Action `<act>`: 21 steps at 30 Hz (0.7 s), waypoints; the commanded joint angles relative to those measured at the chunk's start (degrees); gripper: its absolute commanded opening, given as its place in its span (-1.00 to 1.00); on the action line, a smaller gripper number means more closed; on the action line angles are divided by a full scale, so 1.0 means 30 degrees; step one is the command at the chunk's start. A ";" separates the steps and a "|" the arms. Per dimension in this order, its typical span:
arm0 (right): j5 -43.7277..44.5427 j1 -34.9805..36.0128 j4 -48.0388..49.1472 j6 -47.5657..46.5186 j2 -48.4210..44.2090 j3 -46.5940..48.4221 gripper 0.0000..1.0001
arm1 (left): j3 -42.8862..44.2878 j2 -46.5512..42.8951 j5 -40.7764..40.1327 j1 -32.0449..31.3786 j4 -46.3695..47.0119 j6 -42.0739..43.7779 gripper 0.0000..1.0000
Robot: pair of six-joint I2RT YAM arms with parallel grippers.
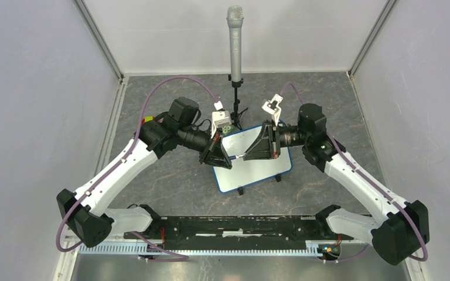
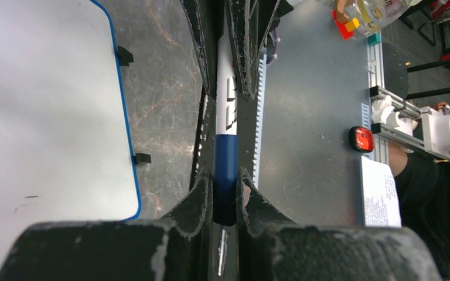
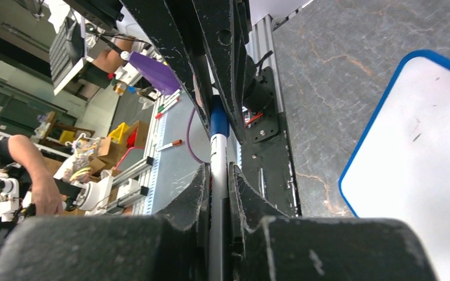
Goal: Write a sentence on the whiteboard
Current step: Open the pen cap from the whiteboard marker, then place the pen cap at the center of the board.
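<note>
The whiteboard [image 1: 256, 171] lies flat at the table's middle, white with a blue edge and black feet. It also shows in the left wrist view [image 2: 47, 105] and the right wrist view [image 3: 422, 158]. No sentence shows on it, only faint specks. A marker [image 1: 239, 157] is held level above the board between both grippers. My left gripper [image 1: 221, 157] [image 2: 225, 188] is shut on the marker's blue cap [image 2: 225, 161]. My right gripper [image 1: 261, 147] [image 3: 217, 178] is shut on its white barrel [image 3: 218, 158]. The two grippers face each other, tips close together.
A microphone [image 1: 235, 41] on a black stand rises just behind the board. A small green thing [image 1: 222, 120] sits beside the stand's foot. A black rail [image 1: 228, 225] runs along the near edge. Grey walls close in the left, right and back.
</note>
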 commanded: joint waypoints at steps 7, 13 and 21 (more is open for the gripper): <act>-0.1335 -0.3805 -0.4230 -0.4247 -0.0289 0.2309 -1.00 | -0.1812 -0.1673 -0.0505 0.1318 -0.1167 0.0911 -0.95; -0.1414 -0.4733 -0.8218 -0.8233 -0.0095 0.3204 -1.00 | -0.2220 -0.2340 -0.0418 0.2826 -0.1721 0.0781 -0.95; 0.1080 -0.5096 -1.4608 -1.5455 -0.0400 0.4268 -1.00 | -0.0310 -0.1206 -0.4310 1.0223 -0.2688 0.0630 -0.95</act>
